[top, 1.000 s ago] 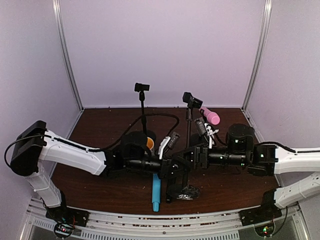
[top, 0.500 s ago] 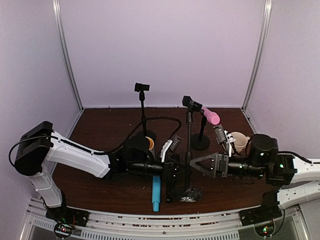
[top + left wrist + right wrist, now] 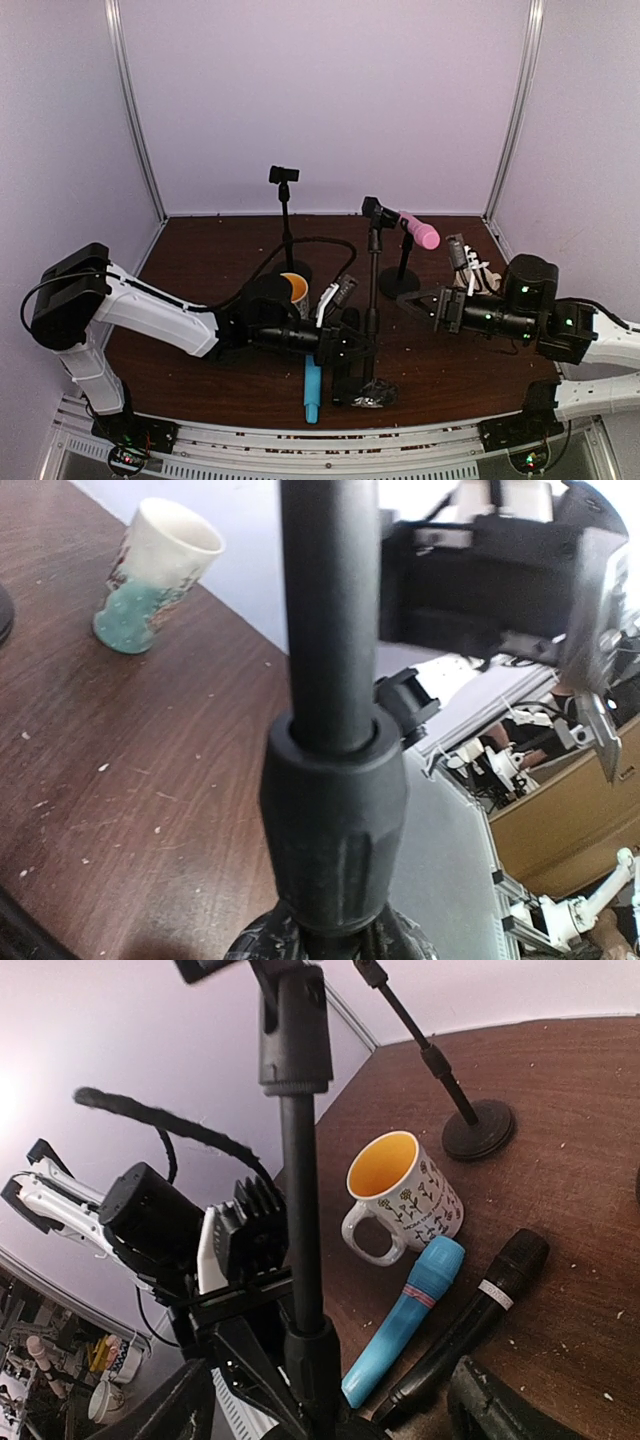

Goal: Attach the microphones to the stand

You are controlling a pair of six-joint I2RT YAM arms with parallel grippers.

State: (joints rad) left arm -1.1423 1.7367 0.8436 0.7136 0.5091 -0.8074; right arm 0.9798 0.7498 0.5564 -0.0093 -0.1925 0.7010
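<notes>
Pink microphone is up on a short stand toward the counter's back right. Blue microphone and black microphone lie side by side at the front edge, with the mug just behind them. Left end effector is clamped low on the middle stand. Right end effector hangs wide open and empty, just right of that pole.

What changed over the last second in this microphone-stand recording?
The right gripper, open, pulled back rightward, away from the front stand. The left gripper stayed clamped low on that stand's pole. The blue microphone and pink microphone stayed put.
</notes>
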